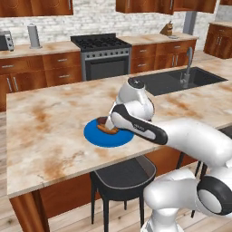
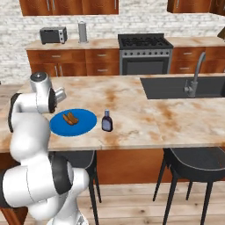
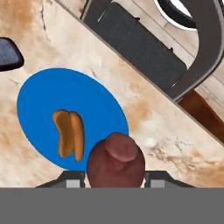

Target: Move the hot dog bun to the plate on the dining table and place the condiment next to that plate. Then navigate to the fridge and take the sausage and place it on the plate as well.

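A black gas stove (image 2: 145,52) is standing in the run of brown wooden cabinets (image 2: 72,61) against the brick wall. Left of the stove on the back counter, a grey canister (image 2: 82,31) is standing upright — and further left a toaster oven (image 2: 53,34) is sitting. In front of the stove, a dark sink (image 2: 178,87) with a curved faucet (image 2: 194,77) is lying. Nearer than the sink, black stools (image 2: 193,165) are standing on the wooden floor.

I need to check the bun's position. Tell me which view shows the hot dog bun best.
The hand view: the hot dog bun lies unobstructed on the blue plate, seen from above. The right base view shows it small but clear. In the left base view the arm covers part of it.
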Available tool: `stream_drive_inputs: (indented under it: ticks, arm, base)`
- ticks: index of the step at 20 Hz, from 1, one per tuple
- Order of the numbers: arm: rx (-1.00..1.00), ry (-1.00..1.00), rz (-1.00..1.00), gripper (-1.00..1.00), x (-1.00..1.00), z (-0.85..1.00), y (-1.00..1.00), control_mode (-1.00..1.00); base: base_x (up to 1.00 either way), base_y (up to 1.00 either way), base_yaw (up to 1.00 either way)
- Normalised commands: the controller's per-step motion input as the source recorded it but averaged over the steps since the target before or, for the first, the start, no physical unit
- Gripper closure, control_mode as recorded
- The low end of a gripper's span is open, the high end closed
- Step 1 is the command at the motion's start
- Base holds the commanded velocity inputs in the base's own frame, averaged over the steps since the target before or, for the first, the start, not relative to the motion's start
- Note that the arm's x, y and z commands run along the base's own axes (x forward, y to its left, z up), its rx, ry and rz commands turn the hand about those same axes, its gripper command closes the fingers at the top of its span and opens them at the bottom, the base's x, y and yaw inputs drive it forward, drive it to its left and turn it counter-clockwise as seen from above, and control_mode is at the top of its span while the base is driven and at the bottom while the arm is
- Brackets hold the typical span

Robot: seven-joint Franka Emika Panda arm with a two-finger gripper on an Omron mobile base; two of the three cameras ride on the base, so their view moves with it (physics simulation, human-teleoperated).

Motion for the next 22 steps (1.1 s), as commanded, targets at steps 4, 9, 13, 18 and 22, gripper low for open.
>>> stream_drive_inputs:
  ticks: [4,9,13,18,22]
  arm:
    - [-0.04,0.00,0.14,1.00,0.98,-0.81,0.17,-1.00]
    - [-0.05,0.00,0.04,1.00,0.34,-0.61,0.01,-1.00]
    - [-0.11,0.00,0.00,1.00,0.19,-0.60,0.00,-1.00]
    - [-0.06,0.00,0.00,1.00,0.42,-0.43,0.01,-1.00]
    - [-0.01,0.00,0.00,1.00,0.44,-0.29,0.00,-1.00]
  base:
    - [0.00,0.00,0.00]
    - [0.00,0.00,0.00]
    - [0.00,0.00,0.00]
    - [0.00,0.00,0.00]
    - [0.00,0.00,0.00]
